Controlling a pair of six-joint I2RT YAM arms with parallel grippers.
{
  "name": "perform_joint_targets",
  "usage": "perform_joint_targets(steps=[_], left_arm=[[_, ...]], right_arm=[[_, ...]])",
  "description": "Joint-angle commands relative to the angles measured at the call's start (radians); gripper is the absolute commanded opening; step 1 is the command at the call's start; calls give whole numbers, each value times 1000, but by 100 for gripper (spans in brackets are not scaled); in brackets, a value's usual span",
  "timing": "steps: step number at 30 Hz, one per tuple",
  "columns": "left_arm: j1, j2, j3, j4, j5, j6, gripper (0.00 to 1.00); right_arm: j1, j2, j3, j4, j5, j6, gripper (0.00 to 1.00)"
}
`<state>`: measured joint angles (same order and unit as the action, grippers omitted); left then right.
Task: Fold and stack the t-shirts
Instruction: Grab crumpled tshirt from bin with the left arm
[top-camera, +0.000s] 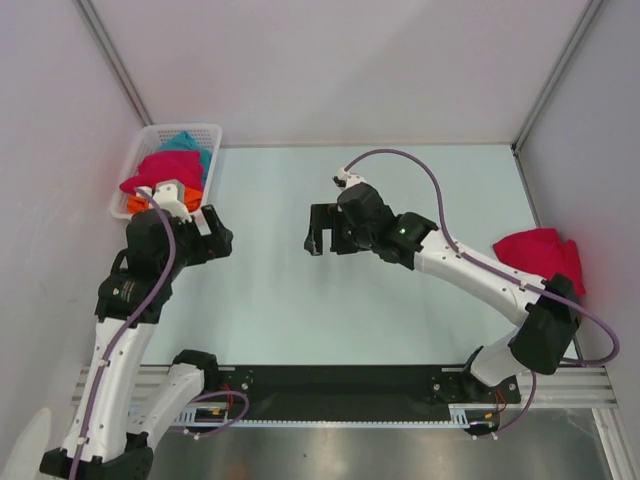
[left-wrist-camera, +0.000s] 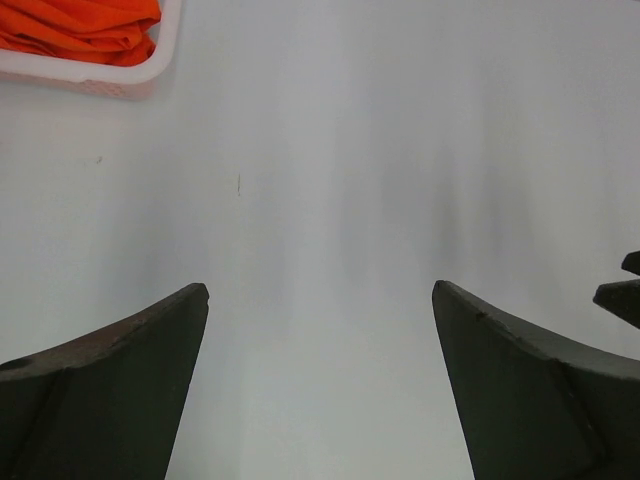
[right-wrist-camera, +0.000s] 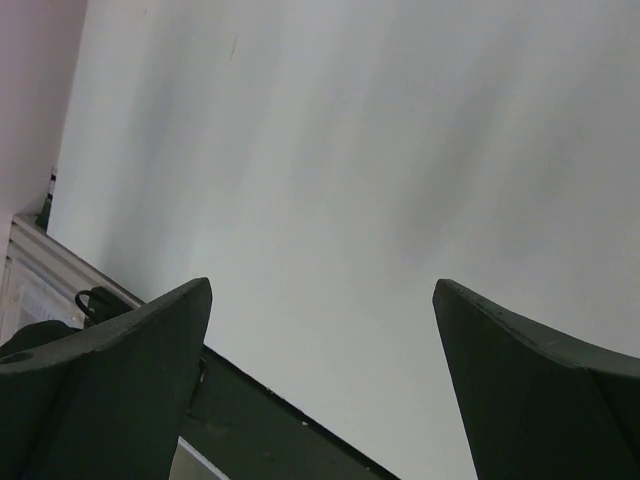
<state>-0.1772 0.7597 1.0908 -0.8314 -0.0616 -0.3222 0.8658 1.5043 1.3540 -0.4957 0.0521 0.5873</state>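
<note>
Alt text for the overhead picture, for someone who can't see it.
Two robot arms reach over a table, left end effector and right end effector both open and empty. A white mesh basket in the far left corner holds a teal shirt, a magenta shirt and an orange shirt; a second magenta shirt lies crumpled at the right edge.

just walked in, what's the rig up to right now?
Nothing is in hand. The left tool and the right tool are both open and empty above the table. The left one is beside the white basket at the far left, which holds a teal shirt, a magenta shirt and an orange shirt, all bunched up. A second magenta-red shirt lies in a heap at the right edge.
</note>
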Motion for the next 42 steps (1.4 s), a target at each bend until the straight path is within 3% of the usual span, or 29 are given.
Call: perform_joint_targets(steps=[1,5,7,12,15,23,27,33,36,40,42], left_arm=[[1,72,4,51,-7,31,100],[4,208,46,133,10,95,100],[15,356,143,127,-20,127,100],[22,691,394,54,-291,167,100],[27,860,529,26,-374,187,100],[76,1079,685,72,-300,103,100],[174,1274,820,9,-219,20,99],[228,1348,833,28,-205,-15,99],[263,1383,828,26,-124,-58,98],[297,1423,790,38,9,-90,80],[297,1412,733,89,93,-92,43]], right_arm=[[44,-19,22,-86,126,-21,100],[104,-96,-55,-67,158,0,100],[160,-153,-99,-58,172,23,100],[324,-236,-122,-156,287,68,100],[444,-266,-127,-253,415,127,100],[590,-283,-112,-452,500,276,100],[679,-292,-24,-576,587,339,100],[716,-335,8,-707,635,417,100],[717,-349,10,-716,637,427,100],[719,-363,19,-721,646,427,100],[719,-363,17,-724,654,427,100]])
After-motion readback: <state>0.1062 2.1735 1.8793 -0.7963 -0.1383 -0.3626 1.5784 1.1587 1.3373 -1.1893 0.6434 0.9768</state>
